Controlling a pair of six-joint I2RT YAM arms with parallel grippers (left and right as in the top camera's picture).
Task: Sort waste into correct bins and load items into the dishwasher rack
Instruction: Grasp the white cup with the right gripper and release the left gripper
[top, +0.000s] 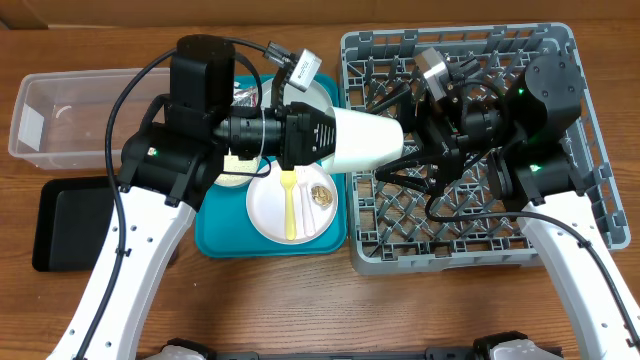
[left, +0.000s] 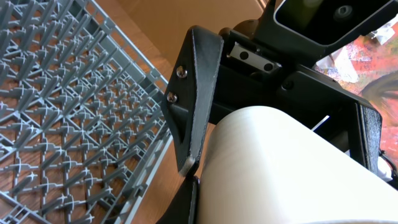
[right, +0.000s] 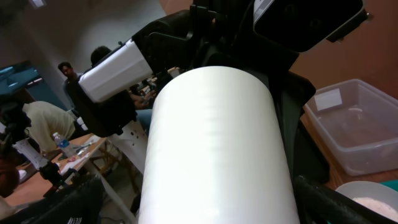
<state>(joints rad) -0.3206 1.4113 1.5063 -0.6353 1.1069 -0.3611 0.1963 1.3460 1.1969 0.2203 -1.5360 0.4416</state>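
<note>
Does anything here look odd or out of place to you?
The white cup is held sideways in mid-air by the left gripper, at the edge of the dishwasher rack rather than standing in it. Nothing looks spilled or broken.

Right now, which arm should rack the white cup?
Right, probably: the right gripper sits open at the far end of the white cup, above the dishwasher rack. The left gripper holds the cup from over the teal tray.
</note>
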